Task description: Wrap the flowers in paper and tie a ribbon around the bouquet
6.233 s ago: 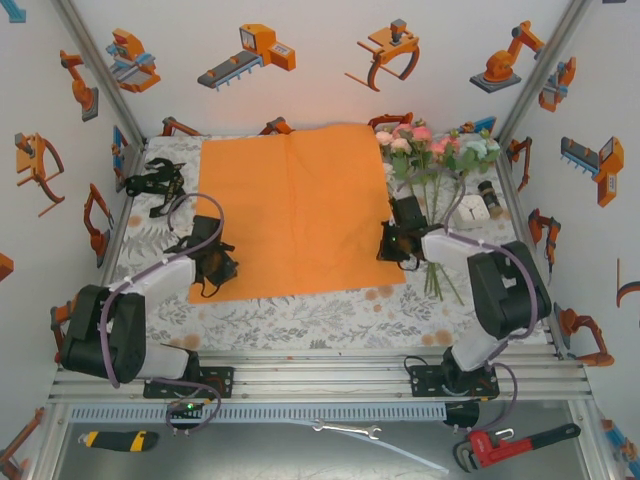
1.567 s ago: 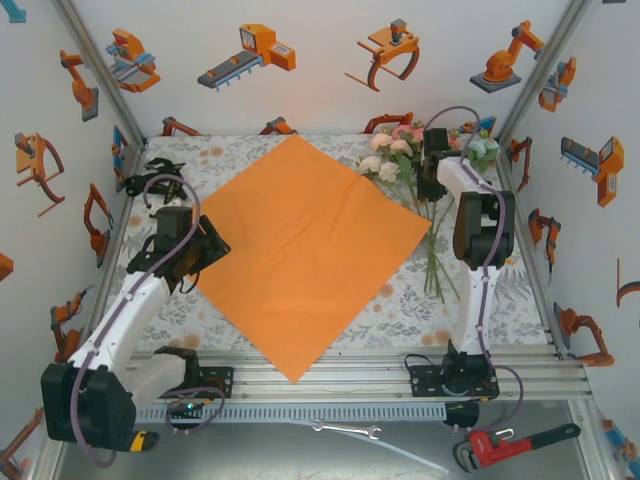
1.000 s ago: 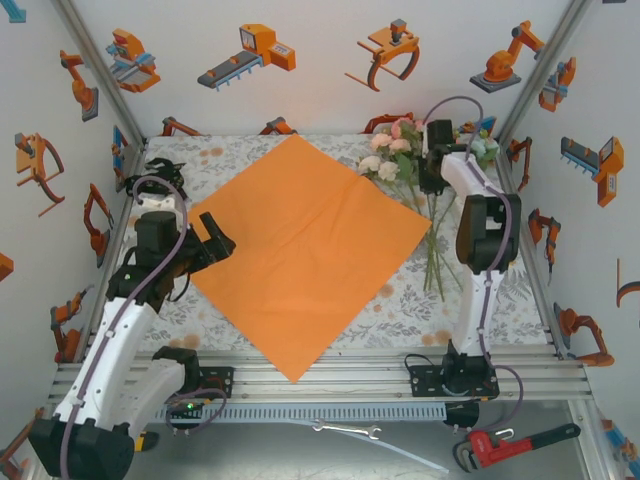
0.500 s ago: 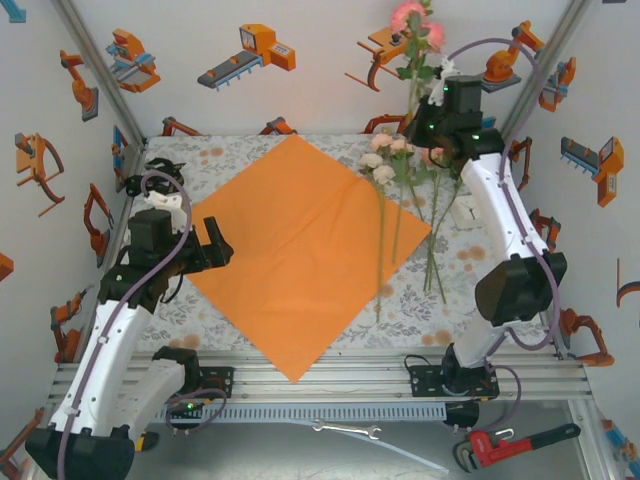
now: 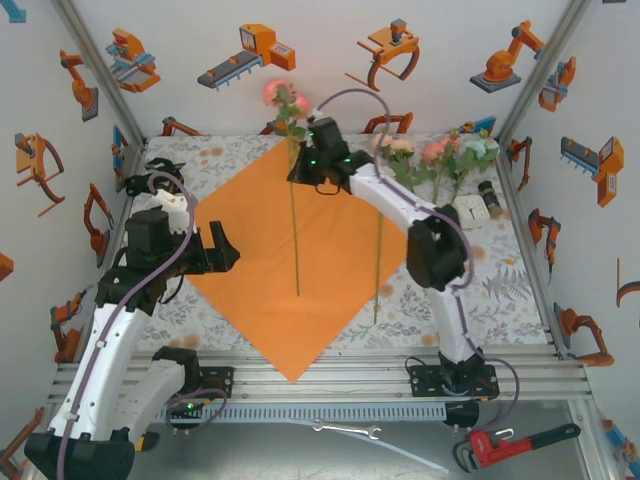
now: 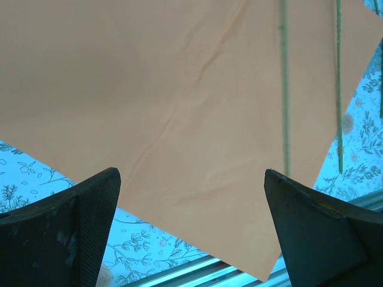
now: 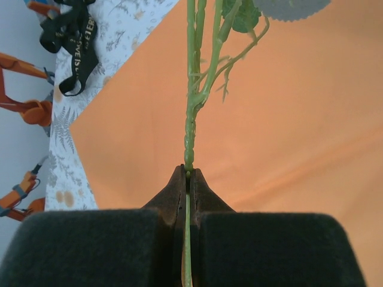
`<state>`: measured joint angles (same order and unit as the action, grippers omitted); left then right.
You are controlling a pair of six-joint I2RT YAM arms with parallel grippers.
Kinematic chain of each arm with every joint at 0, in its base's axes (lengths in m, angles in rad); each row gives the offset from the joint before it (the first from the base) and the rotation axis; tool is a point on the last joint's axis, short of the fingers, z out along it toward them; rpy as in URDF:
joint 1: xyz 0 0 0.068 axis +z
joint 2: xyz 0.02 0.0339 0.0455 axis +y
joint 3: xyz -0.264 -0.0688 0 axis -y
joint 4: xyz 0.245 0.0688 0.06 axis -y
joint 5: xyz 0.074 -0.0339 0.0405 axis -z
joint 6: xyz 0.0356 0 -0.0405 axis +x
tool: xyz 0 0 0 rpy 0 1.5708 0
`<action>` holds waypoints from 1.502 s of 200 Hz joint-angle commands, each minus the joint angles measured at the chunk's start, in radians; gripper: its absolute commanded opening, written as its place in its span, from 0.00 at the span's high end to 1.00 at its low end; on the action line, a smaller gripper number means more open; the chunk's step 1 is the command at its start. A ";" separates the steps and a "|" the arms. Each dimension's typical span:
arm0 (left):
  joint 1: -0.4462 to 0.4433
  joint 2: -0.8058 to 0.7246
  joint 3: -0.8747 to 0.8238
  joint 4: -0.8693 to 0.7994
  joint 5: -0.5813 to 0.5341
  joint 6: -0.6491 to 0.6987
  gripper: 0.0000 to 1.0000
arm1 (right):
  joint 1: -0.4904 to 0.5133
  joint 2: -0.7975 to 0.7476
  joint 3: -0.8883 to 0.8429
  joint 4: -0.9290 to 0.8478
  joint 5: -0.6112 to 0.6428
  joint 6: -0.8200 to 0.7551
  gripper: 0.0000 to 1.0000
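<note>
The orange paper (image 5: 300,250) lies flat as a diamond on the tablecloth. My right gripper (image 5: 303,168) hangs over the paper's far corner, shut on the thin green stem (image 7: 191,89) of one flower. A pink bloom (image 5: 285,95) stands above it and a long stem (image 5: 296,250) hangs below. Another stem (image 5: 377,270) shows by the paper's right corner. The other flowers (image 5: 440,155) lie at the back right. The black ribbon (image 5: 150,180) sits bunched at the back left. My left gripper (image 5: 215,250) is open at the paper's left corner, its fingers (image 6: 60,239) wide apart with nothing between them.
A small white object (image 5: 470,208) and a dark bottle (image 5: 490,195) sit at the back right. Metal rails (image 5: 320,375) run along the near edge. Below them lie a red pipe wrench (image 5: 510,445), a spanner (image 5: 345,430) and a utility knife (image 5: 115,438).
My right gripper has swung left from the back right to above the paper's far corner, carrying a flower stem. The left arm has risen and its gripper has opened wide.
</note>
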<state>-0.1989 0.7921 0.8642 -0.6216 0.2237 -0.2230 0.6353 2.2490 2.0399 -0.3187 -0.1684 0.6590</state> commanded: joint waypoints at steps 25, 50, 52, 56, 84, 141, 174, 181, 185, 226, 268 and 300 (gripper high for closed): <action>0.029 -0.004 -0.013 -0.001 0.050 0.013 0.03 | 0.056 0.213 0.281 -0.049 0.026 0.060 1.00; 0.045 -0.001 -0.013 -0.001 0.069 0.011 0.03 | 0.073 0.286 0.319 -0.032 0.036 0.085 1.00; 0.047 -0.002 -0.013 0.000 0.070 0.012 0.03 | 0.073 0.290 0.320 -0.035 0.037 0.089 1.00; 0.050 -0.002 -0.013 0.002 0.075 0.011 0.03 | 0.073 0.297 0.320 -0.035 0.036 0.096 1.00; 0.064 -0.001 -0.018 0.009 0.095 0.005 0.03 | 0.081 0.325 0.264 0.019 0.047 0.115 1.00; 0.076 0.008 -0.021 0.010 0.112 -0.001 0.03 | 0.081 0.354 0.243 0.001 0.077 0.063 0.79; 0.081 0.008 -0.024 0.011 0.121 -0.004 0.03 | 0.076 0.295 0.237 -0.021 0.067 0.032 0.66; 0.081 0.008 -0.024 0.013 0.125 -0.004 0.03 | 0.073 0.272 0.228 -0.023 0.061 0.028 0.65; 0.081 0.008 -0.025 0.015 0.128 -0.003 0.03 | 0.072 0.258 0.223 -0.022 0.057 0.023 0.65; 0.081 -0.004 -0.037 0.064 0.293 0.004 0.03 | 0.050 0.023 0.063 -0.021 0.066 -0.056 0.63; 0.061 -0.069 -0.070 0.215 0.556 -0.020 0.03 | -0.011 -0.333 -0.368 0.041 0.215 -0.141 0.63; 0.030 -0.118 -0.093 0.265 0.611 -0.017 0.03 | -0.090 -0.524 -0.675 0.083 0.331 -0.158 0.62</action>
<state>-0.1505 0.7082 0.7879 -0.4461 0.7113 -0.2352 0.5991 1.7882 1.5513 -0.2600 0.0273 0.5449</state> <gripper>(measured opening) 0.973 0.370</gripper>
